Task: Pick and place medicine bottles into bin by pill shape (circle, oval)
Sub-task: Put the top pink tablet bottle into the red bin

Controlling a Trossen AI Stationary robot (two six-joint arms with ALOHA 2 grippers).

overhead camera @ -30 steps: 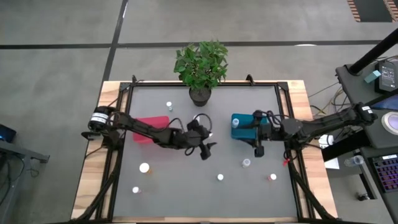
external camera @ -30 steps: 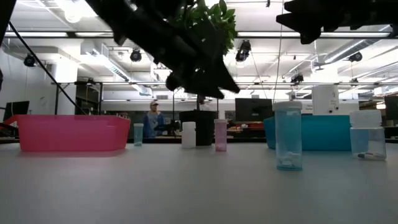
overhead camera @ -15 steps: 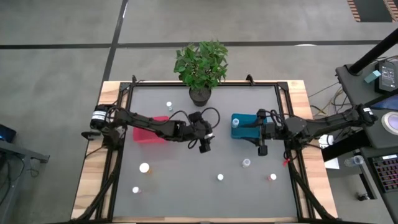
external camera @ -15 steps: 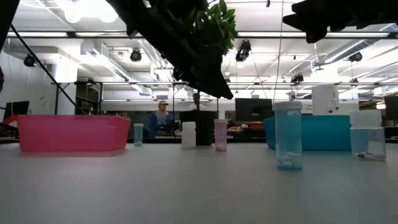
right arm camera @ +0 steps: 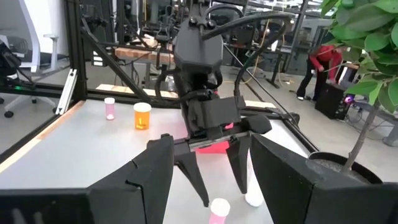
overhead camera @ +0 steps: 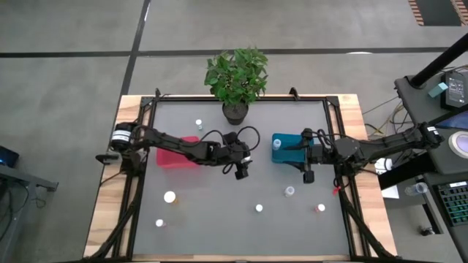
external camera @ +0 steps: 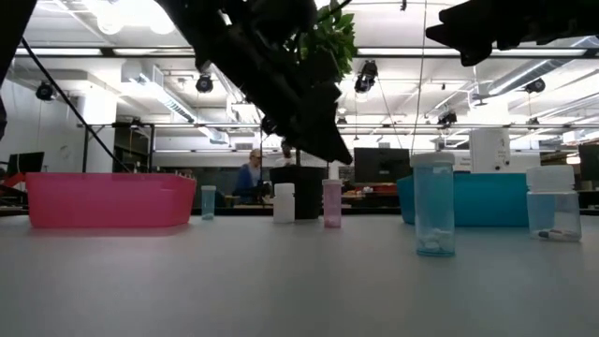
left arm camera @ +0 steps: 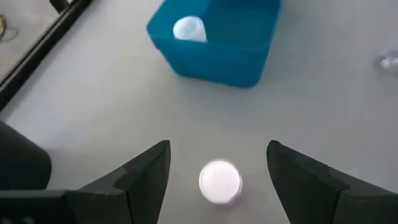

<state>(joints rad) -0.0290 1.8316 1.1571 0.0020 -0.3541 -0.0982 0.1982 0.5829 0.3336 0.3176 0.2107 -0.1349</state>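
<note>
Hovering my left end effector (left arm camera: 217, 163), fingers spread and empty, straddling a white-capped bottle (left arm camera: 220, 182) so they can clench it for sorting.

Red bin (overhead camera: 175, 151) sits on the table's left, teal bin (overhead camera: 287, 149) on its right with 1 white-capped bottle (overhead camera: 276, 143) upright inside. A white-capped pink bottle (left arm camera: 220, 181) stands between them. More white-capped bottles dot the near side: (overhead camera: 170, 196), (overhead camera: 159, 223), (overhead camera: 259, 208), (overhead camera: 289, 191), (overhead camera: 320, 208). 1 (overhead camera: 198, 123) stands at the back.
</note>
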